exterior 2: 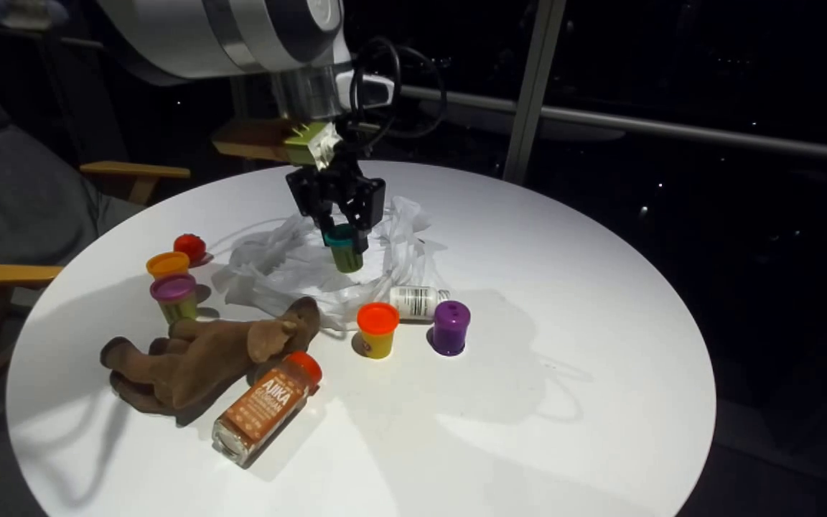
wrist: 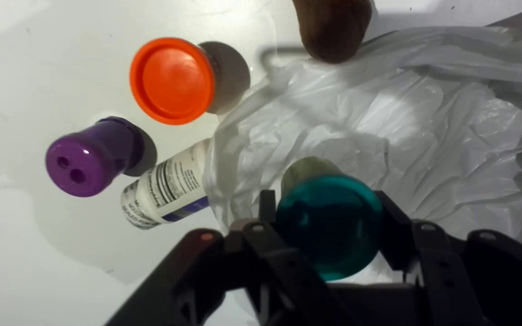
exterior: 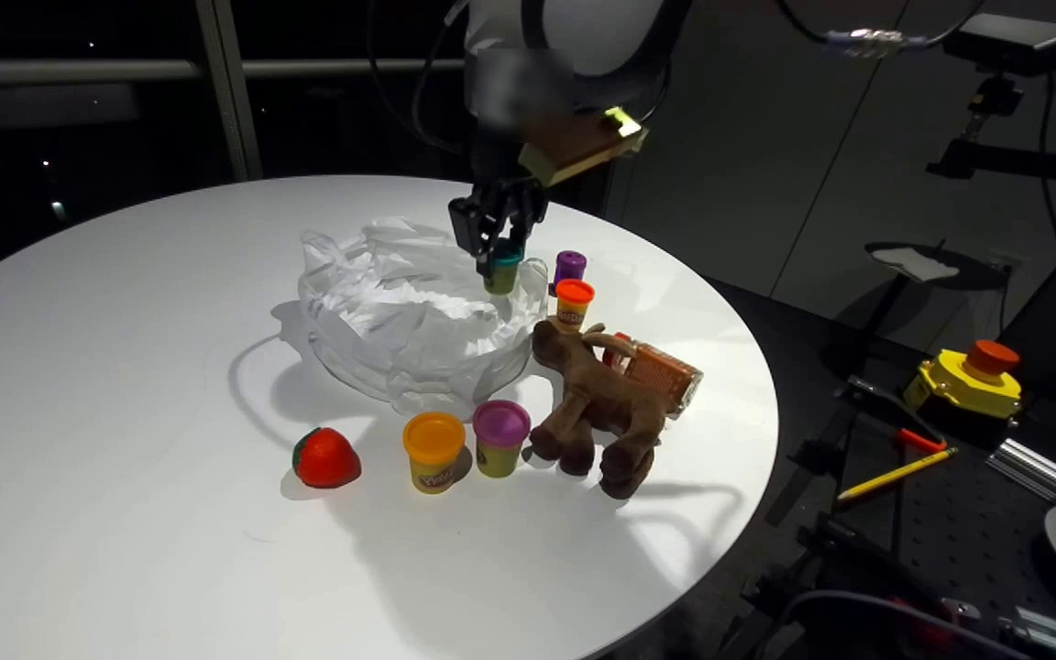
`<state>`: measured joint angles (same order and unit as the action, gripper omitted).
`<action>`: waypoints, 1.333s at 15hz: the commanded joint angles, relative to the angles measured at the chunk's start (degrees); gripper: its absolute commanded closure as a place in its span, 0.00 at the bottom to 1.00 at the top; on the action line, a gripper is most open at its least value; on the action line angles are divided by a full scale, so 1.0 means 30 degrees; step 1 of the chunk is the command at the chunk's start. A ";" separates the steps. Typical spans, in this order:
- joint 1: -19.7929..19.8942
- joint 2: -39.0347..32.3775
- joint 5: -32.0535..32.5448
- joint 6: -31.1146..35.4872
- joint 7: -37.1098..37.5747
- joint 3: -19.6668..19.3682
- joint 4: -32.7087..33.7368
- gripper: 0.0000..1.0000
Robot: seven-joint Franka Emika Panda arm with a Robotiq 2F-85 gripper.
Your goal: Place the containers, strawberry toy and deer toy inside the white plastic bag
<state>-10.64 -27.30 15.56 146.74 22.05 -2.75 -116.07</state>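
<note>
Gripper (exterior 2: 345,238): black, angular; fingers pressed on both sides of the teal-lidded tub (wrist: 329,226), which is pinched at its lid.
Teal-lidded tub: smooth plastic, round lid, green body; held slightly tilted over the white plastic bag (exterior: 427,367); contact with it cannot be told.
White plastic bag: thin, translucent, crinkled; spread into a bowl-like shape, rim ragged.
White bottle (wrist: 175,185): printed label; laid on its side, partly covered by the bag's edge.
Purple cylinder (wrist: 82,163): glossy, holes in top; stood upright just beside the bottle.
Red-lidded tub (exterior 2: 377,330): yellow body, upright, near the bag.
Deer toy (exterior: 606,394): soft brown plush, darker legs; laid on its side, muzzle at the bag's edge.
Spice jar (exterior 2: 263,409): clear glass, red cap, orange-brown label; laid beside the plush.
Purple-lidded tub (exterior: 500,440), orange-lidded tub (exterior: 434,449): upright, side by side, outside the bag.
Strawberry toy (exterior: 331,458): red, rounded, green top; placed near the orange-lidded tub.
Table (exterior: 125,440): round, white, smooth.
</note>
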 commanded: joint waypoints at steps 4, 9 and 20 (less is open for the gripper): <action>-0.0596 -0.4088 -0.0374 0.1044 0.0205 -0.1000 0.4282 0.72; -0.0028 -0.3243 -0.1433 0.0787 -0.0881 -0.0440 0.4096 0.12; 0.1107 0.2499 -0.0663 -0.0147 0.0901 -0.3273 -0.0081 0.00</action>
<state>-9.28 -21.29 11.39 146.89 20.79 -10.23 -113.88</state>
